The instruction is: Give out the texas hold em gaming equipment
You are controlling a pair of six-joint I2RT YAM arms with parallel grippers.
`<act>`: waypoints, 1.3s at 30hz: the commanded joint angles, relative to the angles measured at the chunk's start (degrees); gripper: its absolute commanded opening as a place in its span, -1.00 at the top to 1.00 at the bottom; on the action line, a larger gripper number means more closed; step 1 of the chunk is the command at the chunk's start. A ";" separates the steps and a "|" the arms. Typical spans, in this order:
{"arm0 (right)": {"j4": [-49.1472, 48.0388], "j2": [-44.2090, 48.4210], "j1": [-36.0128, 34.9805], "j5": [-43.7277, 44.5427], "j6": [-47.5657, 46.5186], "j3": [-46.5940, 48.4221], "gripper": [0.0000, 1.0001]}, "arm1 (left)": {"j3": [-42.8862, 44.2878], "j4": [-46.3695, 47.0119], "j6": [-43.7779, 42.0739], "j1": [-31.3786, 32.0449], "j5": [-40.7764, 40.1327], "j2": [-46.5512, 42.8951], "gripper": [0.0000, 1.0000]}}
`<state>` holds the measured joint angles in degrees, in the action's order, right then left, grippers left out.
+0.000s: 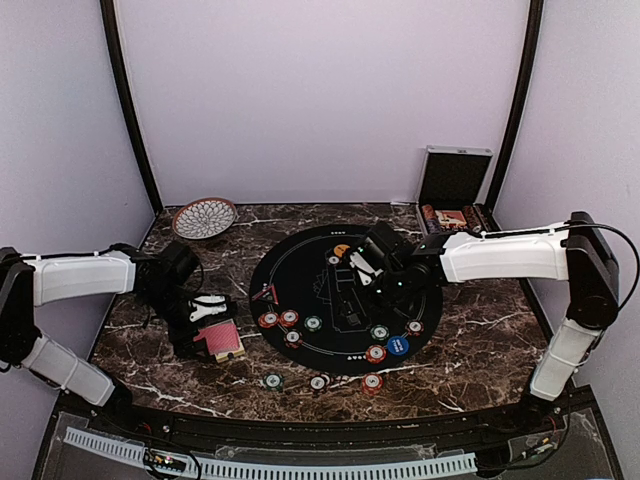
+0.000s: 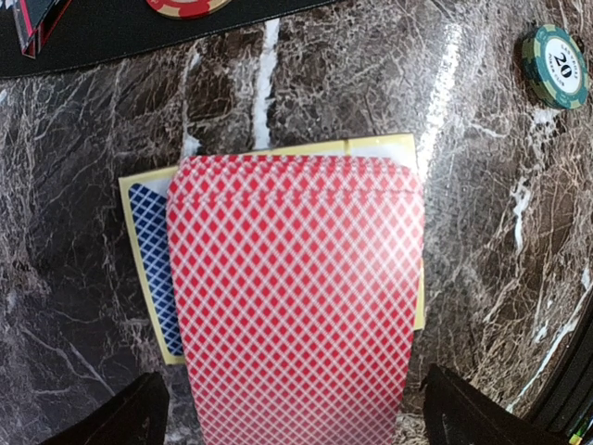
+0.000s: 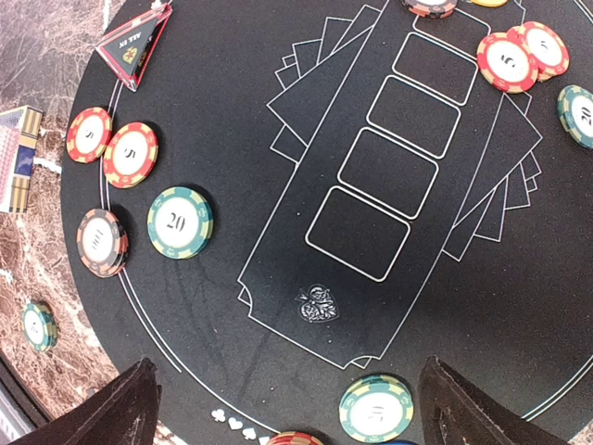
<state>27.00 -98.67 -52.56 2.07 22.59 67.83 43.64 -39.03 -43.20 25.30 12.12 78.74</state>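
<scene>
Deck of red-backed cards (image 2: 296, 306) lies on the marble bench (image 2: 482, 232) just left of the round black mat (image 3: 278, 306), off its rim. The back is a red-and-white diamond lattice with rounded corners. Its long axis runs from our left claw (image 2: 298, 415) toward the mat. Under it is a flat yellow-edged piece with blue lattice (image 2: 148, 250), slightly skewed.

Left claw is wide, one finger along each long edge of the deck with a sliver of bench showing; we see no clamp. Right claw (image 3: 292, 413) is wide over the mat with nothing between its fingers.

Mat is matte black, printed with five white-outlined card slots in a row and a small emblem. Round stripe-edged chips on the mat: two red 5 chips (image 3: 130, 155) touching, a green 20 chip (image 3: 180, 222) beside them. A second green 20 chip (image 2: 554, 63) lies on the bench off the mat's near-left rim. A red-and-black triangular marker (image 3: 136, 42) sits at the mat's left edge; we can't read its lettering.
</scene>
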 commanded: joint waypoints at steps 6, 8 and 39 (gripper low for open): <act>-1.12 2.61 -0.71 -0.74 0.13 1.08 -0.97 | -1.59 1.73 -0.65 0.36 -1.00 1.45 -0.98; -1.17 2.61 -0.71 -0.73 0.10 1.07 -0.97 | -1.94 2.18 -0.67 0.31 -1.28 1.73 -0.98; -2.48 3.49 -0.71 -1.27 0.72 -0.75 -0.89 | -6.05 9.21 -1.24 0.44 -2.37 2.19 -0.88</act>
<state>25.89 -97.62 -52.56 1.06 22.87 67.64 39.20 -30.70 -44.12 25.41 9.63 81.08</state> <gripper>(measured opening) 0.950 0.971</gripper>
